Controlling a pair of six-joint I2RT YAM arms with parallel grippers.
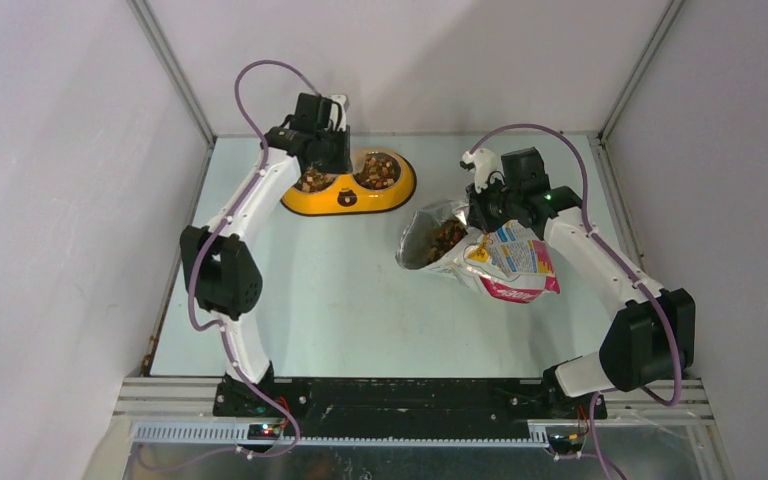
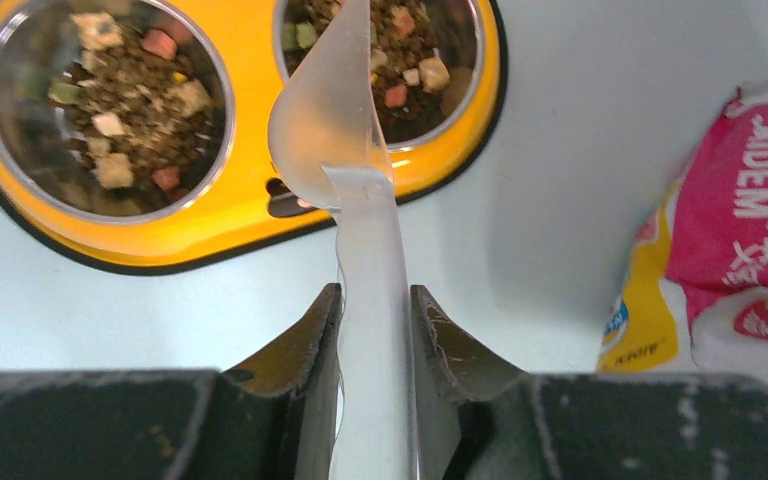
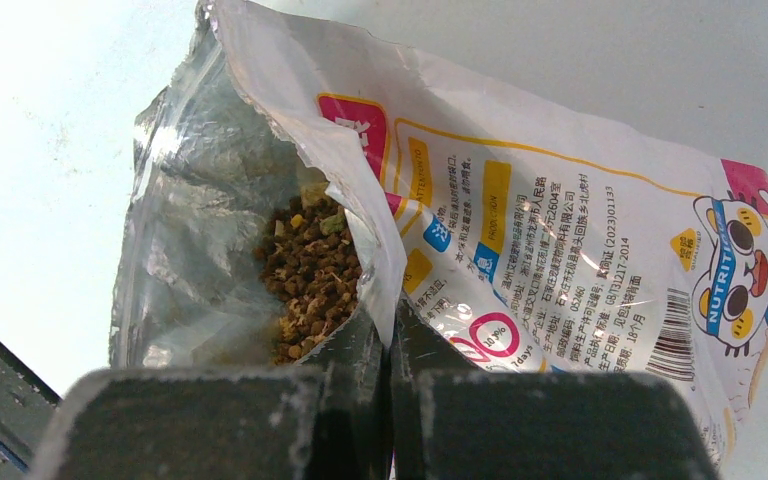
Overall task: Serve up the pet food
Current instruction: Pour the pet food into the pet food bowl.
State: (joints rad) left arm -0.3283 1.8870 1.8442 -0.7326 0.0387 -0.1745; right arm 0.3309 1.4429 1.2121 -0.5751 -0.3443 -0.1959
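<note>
Translucent scoop (image 2: 330,120), clamped by its handle in left gripper (image 2: 375,300), hangs over yellow feeder (image 2: 240,215), just left of centre. Pet food (image 2: 130,95) already lies in it, and more sits in bag (image 3: 560,230), right. Right gripper (image 3: 388,340) pinches bag's torn rim. A slip there would likely spill food onto table (image 1: 290,300).

Pet food (image 3: 310,275) partly behind the bag (image 3: 560,230)

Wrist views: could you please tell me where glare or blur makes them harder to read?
Left wrist: the translucent scoop washes out against the feeder, and the near fingers are soft. Right wrist: glare streaks cross the bag print, the table blows out white, yet the kibble is legible.
</note>
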